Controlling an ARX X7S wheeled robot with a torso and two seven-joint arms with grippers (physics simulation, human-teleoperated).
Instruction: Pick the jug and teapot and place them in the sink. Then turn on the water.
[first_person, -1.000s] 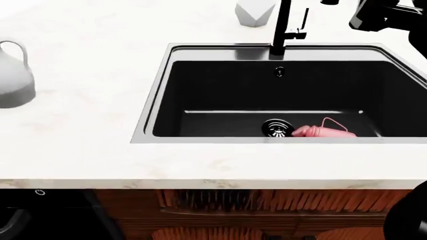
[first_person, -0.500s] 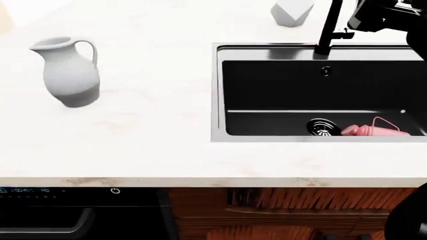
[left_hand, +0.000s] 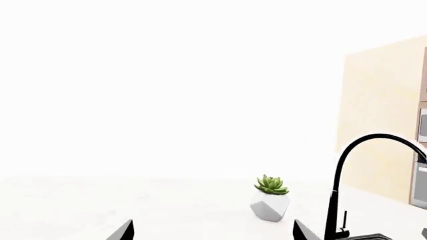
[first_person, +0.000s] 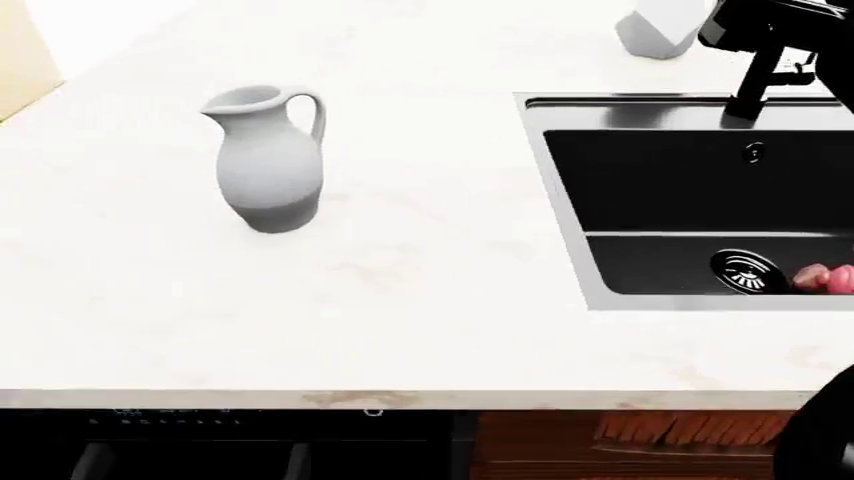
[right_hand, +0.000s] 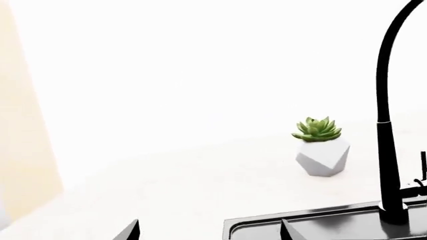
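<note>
View panned left: jug (first_person: 271, 160) now mid-worktop (first_person: 427, 290), pink item in sink (first_person: 561, 170). Both claws apart, empty. No legible text.

White faceted vase (right_hand: 323, 157) w/ green succulent (right_hand: 317, 129) upright on pale marbled desk (first_person: 400, 290), ahead of right claw & well apart from it. Beige cabinet panel (left_hand: 383, 115) far off past the vase from left claw. Dark drawer fronts (first_person: 227, 445) & reddish slatted front (first_person: 641, 440) under desk edge
</note>
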